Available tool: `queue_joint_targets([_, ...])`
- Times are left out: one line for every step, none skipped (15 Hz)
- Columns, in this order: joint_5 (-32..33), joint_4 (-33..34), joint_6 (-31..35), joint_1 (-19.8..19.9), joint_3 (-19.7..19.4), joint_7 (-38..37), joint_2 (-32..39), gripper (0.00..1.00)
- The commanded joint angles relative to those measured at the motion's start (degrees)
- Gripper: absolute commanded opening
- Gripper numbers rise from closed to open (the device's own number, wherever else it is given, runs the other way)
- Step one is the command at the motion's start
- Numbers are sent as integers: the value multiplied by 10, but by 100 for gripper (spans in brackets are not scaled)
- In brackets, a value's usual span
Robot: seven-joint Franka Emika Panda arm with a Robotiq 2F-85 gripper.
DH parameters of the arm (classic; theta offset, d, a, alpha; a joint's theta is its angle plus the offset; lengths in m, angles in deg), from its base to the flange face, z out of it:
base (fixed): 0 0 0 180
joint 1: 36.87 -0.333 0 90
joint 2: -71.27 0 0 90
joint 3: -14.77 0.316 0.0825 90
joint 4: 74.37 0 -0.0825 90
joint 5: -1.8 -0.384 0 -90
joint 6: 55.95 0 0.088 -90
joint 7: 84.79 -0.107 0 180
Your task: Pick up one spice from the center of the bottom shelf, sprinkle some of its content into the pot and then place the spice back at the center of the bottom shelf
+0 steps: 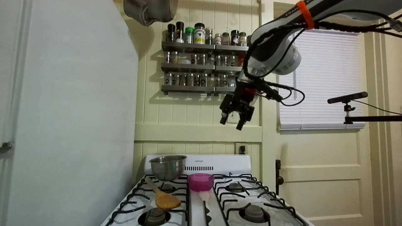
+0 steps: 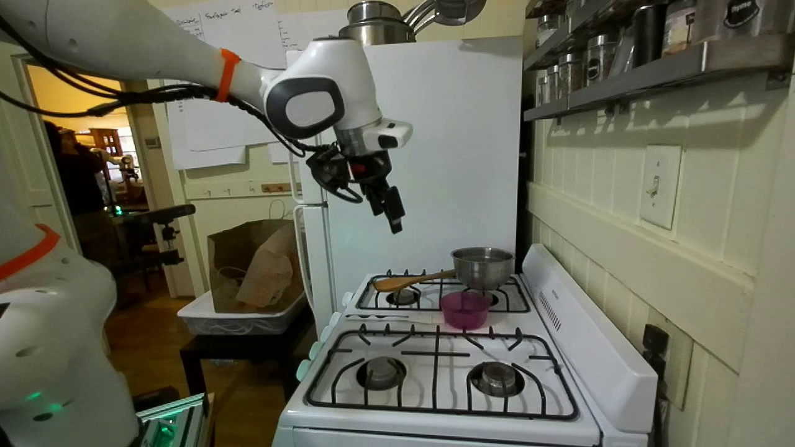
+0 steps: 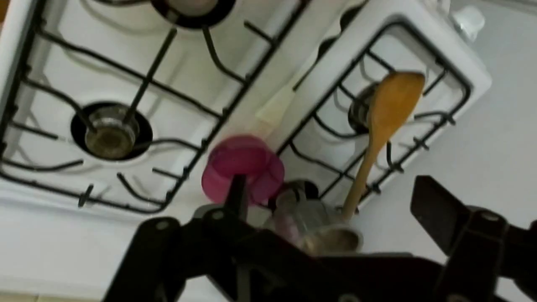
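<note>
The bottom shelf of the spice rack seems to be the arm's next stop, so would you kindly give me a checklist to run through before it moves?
1. Fingers apart and holding nothing: ok; a bare gap shows between them.
2. Fingers aimed at the bottom shelf: not ok; they point down toward the stove.
3. Glass jars present on that shelf: ok; several stand there.
4. A jar open for sprinkling: cannot tell; too small to make out.
5. Silver metal pot mouth up: ok; it sits at the rear of the stove.
6. Wooden spoon out of the pot: ok; it lies on the stove beside it.
</note>
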Motion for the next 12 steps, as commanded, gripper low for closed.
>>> queue_joint_targets([37,86,34,35,28,-70,12,100])
queue_joint_targets([52,110,44,45,33,-86,14,100])
queue_joint_targets([69,129,60,56,38,-100,17,100])
queue_joint_targets([89,149,73,68,42,-114,22,100])
queue_joint_targets([109,169,93,81,42,-122,30,100])
queue_joint_targets([132,182,114,95,45,-135,38,100])
queue_joint_targets([150,194,142,107,45,-144,47,100])
queue_joint_targets([118,166,108,80,32,-115,18,100])
queue_joint_targets([130,177,123,90,32,-121,26,100])
queue_joint_targets([135,185,128,95,32,-123,34,100])
queue_joint_targets([137,189,131,98,32,-124,39,100])
queue_joint_targets([137,191,133,98,32,-125,43,100])
